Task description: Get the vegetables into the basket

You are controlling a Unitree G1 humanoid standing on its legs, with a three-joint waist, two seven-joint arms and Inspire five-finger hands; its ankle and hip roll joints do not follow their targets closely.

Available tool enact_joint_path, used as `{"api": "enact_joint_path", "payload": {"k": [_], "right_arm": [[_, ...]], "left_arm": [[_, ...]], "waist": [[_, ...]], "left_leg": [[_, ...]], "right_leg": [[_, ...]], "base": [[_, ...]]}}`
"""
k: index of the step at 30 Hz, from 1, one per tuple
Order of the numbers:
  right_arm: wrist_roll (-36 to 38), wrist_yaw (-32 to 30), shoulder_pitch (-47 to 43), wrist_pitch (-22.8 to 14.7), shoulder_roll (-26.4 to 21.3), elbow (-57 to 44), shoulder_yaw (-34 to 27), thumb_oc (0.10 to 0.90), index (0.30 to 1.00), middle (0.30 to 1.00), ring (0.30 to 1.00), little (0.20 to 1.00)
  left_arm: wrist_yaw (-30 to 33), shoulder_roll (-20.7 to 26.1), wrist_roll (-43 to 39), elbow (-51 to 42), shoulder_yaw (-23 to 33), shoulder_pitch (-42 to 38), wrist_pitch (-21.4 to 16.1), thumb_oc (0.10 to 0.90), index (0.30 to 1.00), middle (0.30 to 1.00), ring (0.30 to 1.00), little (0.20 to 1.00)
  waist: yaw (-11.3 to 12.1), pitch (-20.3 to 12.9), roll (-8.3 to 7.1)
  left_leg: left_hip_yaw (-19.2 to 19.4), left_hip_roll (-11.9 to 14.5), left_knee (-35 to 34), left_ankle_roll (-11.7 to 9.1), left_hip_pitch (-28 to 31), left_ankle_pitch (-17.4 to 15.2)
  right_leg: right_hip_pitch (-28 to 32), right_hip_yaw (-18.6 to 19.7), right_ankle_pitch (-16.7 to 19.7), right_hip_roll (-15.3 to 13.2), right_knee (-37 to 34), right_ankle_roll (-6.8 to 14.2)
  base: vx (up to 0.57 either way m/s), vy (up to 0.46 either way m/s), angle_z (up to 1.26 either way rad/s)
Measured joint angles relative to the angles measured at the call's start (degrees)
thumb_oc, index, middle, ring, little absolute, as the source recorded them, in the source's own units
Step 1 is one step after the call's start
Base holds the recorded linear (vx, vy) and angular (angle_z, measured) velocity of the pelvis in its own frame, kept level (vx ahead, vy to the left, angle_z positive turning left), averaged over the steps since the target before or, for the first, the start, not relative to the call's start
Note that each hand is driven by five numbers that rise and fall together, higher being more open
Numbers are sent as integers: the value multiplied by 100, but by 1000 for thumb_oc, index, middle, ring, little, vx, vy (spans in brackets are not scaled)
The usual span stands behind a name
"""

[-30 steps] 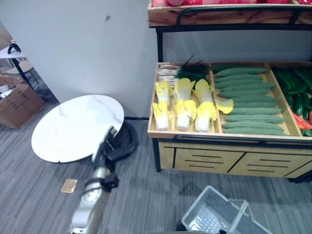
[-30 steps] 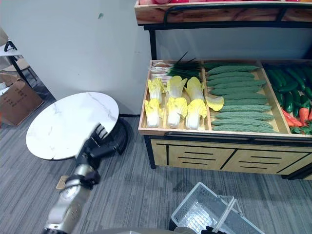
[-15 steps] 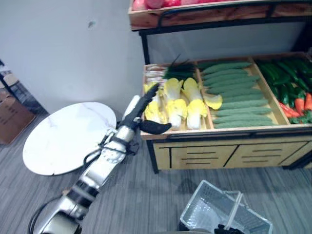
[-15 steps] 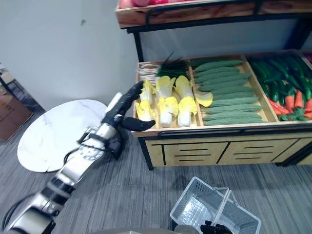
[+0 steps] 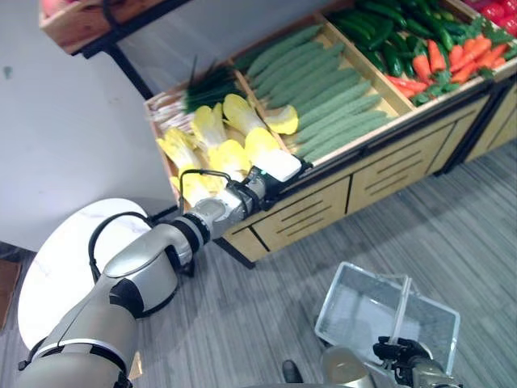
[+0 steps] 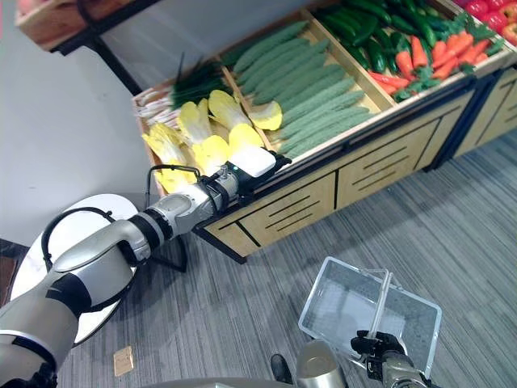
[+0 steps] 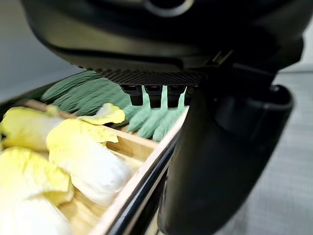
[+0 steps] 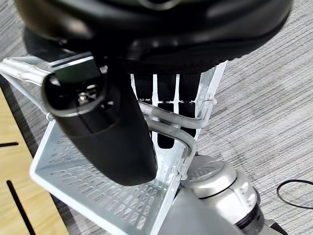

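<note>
Left hand (image 6: pixel 242 174) fingers (image 7: pixel 154 93) stretched out straight over the front rail of the wooden tray (image 5: pixel 323 162), just above the yellow-white cabbages (image 7: pixel 88 161). Down low, the right hand (image 8: pixel 122 132) is curled round the handle of the plastic basket (image 6: pixel 339 303), which hangs over the grey floor (image 5: pixel 452 218).

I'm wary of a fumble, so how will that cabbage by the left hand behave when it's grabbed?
The cabbage looks rounded and smooth at its white base, so it may slip or roll. Its yellow leaves look loose and may crumple. The left hand is at the shelf's front edge.
</note>
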Motion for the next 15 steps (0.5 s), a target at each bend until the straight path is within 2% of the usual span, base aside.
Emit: {"api": "enact_joint_path", "payload": {"k": [3,4,7,9,15], "right_arm": [[5,53,-17,-66,44,-67,-2,400,300,300,300,300],[3,67,-28,-94,103,-131,3,400,300,300,300,300],[1,76,-1,-173,209,-214,56,400,300,300,300,300],[3,77,1,-168,216,-211,86,400,300,300,300,300],[-3,98,-3,-194,238,-284,263,400,300,300,300,300]], "left_arm": [[50,2,301,266,2,-19,4,900,1000,1000,1000,1000],[138,36,352,475,51,-18,5,900,1000,1000,1000,1000],[171,380,463,321,79,-14,79,900,1000,1000,1000,1000],[303,501,514,422,79,-15,197,900,1000,1000,1000,1000],[408,916,857,486,84,-16,247,900,1000,1000,1000,1000]], "waist": [[-15,92,-47],[-10,149,-115],[6,223,-218],[82,233,-231],[182,237,-281]], "left_leg": [[47,7,0,1,-37,2],[43,19,0,1,-103,1],[16,35,1,0,-88,1],[-10,39,1,0,-13,1],[-31,17,0,3,94,-3]], "right_leg": [[-52,4,46,8,1,-5],[-116,-12,53,17,1,1],[-84,-67,114,26,2,-24],[10,-93,103,25,2,-40],[142,-128,42,-8,1,4]], "base": [[55,10,-8],[82,3,4],[77,6,10],[48,12,10],[51,15,5]]}}
